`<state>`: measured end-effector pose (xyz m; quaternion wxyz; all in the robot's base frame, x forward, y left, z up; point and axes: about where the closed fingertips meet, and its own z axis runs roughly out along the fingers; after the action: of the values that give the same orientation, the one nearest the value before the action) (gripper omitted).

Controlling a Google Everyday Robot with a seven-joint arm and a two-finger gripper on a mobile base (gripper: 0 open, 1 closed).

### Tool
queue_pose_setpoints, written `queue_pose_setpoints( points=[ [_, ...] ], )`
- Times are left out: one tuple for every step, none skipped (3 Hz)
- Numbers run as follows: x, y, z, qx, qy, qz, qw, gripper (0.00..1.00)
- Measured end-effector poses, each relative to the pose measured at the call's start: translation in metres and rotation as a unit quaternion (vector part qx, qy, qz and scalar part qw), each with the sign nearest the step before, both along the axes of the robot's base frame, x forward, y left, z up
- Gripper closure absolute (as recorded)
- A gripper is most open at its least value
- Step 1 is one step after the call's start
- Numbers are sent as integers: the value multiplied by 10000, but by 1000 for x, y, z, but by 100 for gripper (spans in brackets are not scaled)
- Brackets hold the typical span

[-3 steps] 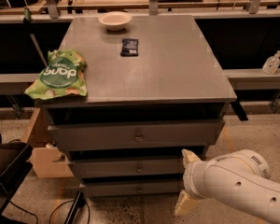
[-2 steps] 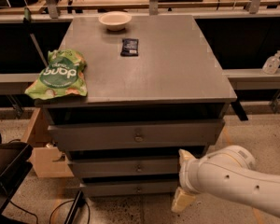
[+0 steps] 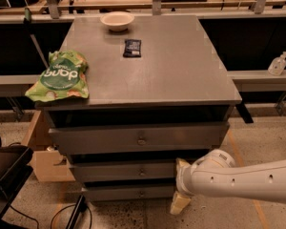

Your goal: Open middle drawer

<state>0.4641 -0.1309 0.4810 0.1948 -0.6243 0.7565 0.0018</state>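
The middle drawer [image 3: 119, 171] is the grey flat front between a wider drawer [image 3: 105, 138] above and a narrower drawer [image 3: 114, 192] below. Its small round knob [image 3: 142, 172] sits at the centre. All three fronts stand stepped, each set back under the one above. My gripper [image 3: 181, 185] is on the white arm [image 3: 243, 178] that comes in from the right. It is low, at the right end of the middle and bottom drawer fronts, right of the knob. Its two pale fingers [image 3: 182, 166] are spread one above the other, open and empty.
On the grey cabinet top [image 3: 181, 75] lie a green snack bag [image 3: 61, 76], a white bowl [image 3: 117, 20] and a dark packet [image 3: 132, 47]. A cardboard box [image 3: 43, 151] and a black bin [image 3: 5, 175] stand at the left. A sanitiser bottle [image 3: 278, 64] stands on the right ledge.
The arm and gripper have shifted left, closer to the drawer fronts. The drawers have not moved.
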Motion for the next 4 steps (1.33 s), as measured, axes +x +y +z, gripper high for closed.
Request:
queue_pose_setpoints(
  points=[
    [1, -2, -6, -71, -29, 99, 9999, 0],
    [2, 0, -5, -83, -39, 121, 9999, 0],
    [12, 4, -3, -270, -139, 295, 9991, 0],
    [30, 18, -6, -545, -314, 668, 9958, 0]
  ],
)
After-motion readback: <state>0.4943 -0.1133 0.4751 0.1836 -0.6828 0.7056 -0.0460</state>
